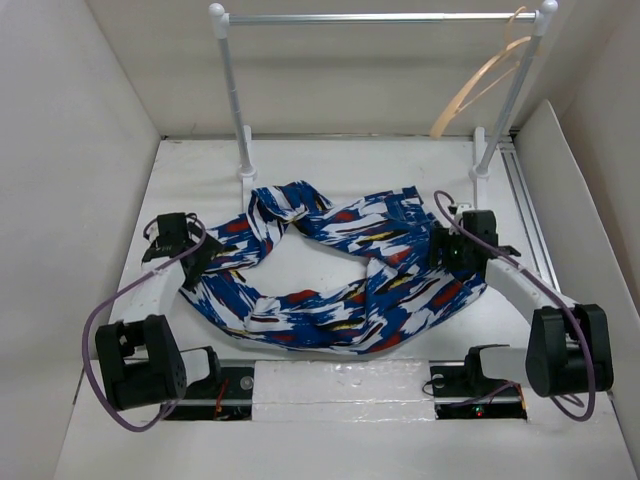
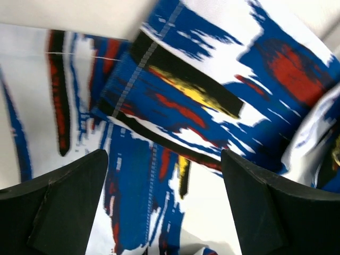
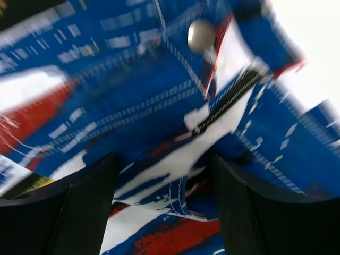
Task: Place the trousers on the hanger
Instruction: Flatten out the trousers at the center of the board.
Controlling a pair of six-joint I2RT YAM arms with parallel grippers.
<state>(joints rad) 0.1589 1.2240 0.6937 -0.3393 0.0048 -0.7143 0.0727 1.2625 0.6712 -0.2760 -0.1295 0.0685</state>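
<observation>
Evidently the left claw (image 1: 195,258) and right claw (image 1: 443,250) hover spread over opposite ends of the trousers (image 1: 400,285), judged poised to lift toward the hanger (image 1: 480,85).

Observed left arm (image 1: 140,295), right arm (image 1: 515,275) reaching forward; left gripper (image 2: 164,154), right gripper (image 3: 163,156) angled down, jaws spread wide.

Top cam bright, even, soft shadows; wrist cams blur the trousers (image 3: 133,106) close-up, esp. right.
</observation>
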